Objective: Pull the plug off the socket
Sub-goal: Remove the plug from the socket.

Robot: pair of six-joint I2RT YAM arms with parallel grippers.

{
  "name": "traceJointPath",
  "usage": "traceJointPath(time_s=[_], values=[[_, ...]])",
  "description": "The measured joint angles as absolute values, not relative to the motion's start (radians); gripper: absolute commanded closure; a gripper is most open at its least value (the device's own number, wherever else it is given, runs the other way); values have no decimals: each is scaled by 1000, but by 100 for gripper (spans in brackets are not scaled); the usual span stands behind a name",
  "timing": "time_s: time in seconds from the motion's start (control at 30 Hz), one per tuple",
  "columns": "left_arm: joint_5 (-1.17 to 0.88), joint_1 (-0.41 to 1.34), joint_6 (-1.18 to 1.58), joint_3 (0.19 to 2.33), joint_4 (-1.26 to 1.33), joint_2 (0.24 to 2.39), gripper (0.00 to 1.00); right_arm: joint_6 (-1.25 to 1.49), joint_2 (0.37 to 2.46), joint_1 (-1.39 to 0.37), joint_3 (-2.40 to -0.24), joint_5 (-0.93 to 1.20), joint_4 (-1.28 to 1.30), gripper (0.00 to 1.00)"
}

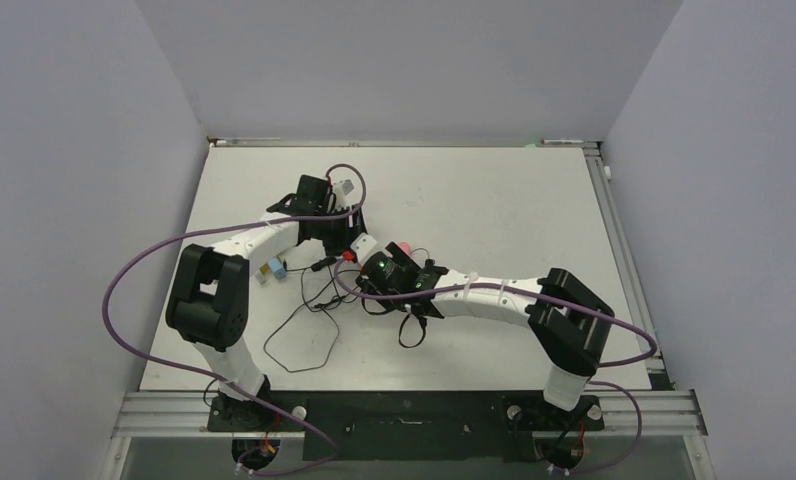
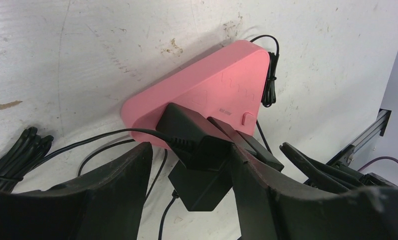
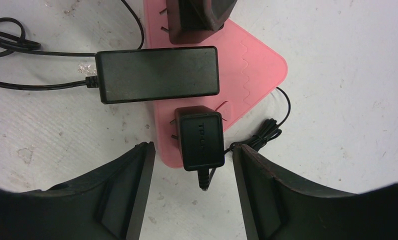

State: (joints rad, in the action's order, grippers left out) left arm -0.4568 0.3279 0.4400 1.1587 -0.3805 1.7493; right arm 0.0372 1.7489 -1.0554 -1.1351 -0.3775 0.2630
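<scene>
1. Grey-lilac walls (image 1: 74, 150) close in a white table (image 1: 494, 200) that fills the middle of the overhead view.
2. We see the left arm (image 1: 209, 300) bend up from the lower left and the right arm (image 1: 564, 320) from the lower right. Their wrists meet just left of centre.
3. At that meeting point a pink socket block (image 3: 247, 65) lies flat on the table. It is at upper centre in the right wrist view and at centre in the left wrist view (image 2: 202, 85).
4. A long black adapter (image 3: 157, 74) lies across the block in the right wrist view, and its cord leaves toward the left edge.
5. The left gripper (image 2: 189, 150) is open. Its fingers stand on either side of a black plug (image 2: 187, 127) at the block's near edge. The finger on the frame's right looks to be against the plug, and we see a gap on the other side.
6. The right gripper (image 3: 192, 150) is also open. Its fingers flank a small black plug (image 3: 202, 137) at the block's lower edge, with a gap on each side.
7. Thin black cords (image 1: 304, 330) loop over the table at lower centre-left, and a bundled cord (image 3: 267, 132) lies just right of the small black plug.
</scene>
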Motion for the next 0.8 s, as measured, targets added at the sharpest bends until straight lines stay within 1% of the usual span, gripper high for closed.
traceJointPath(time_s=[0.07,0.27,0.47,0.6,0.73,0.77,0.8], values=[[-456,329,438,1162,-383,1749,48,37,1749,-1057,-1137,-384,262,46],[-454,336,434,1169,-383,1749,59,37,1749,-1058,-1139,-389,259,60],[-449,345,424,1181,-383,1749,74,38,1749,-1058,-1139,-384,255,73],[-433,347,410,1193,-383,1749,87,45,1748,-1057,-1139,-381,250,82],[-415,350,400,1205,-382,1748,97,55,1743,-1048,-1135,-373,247,93],[-410,352,398,1208,-382,1748,100,58,1741,-1045,-1132,-368,244,95],[-405,355,395,1209,-381,1748,100,62,1739,-1040,-1128,-362,240,95]])
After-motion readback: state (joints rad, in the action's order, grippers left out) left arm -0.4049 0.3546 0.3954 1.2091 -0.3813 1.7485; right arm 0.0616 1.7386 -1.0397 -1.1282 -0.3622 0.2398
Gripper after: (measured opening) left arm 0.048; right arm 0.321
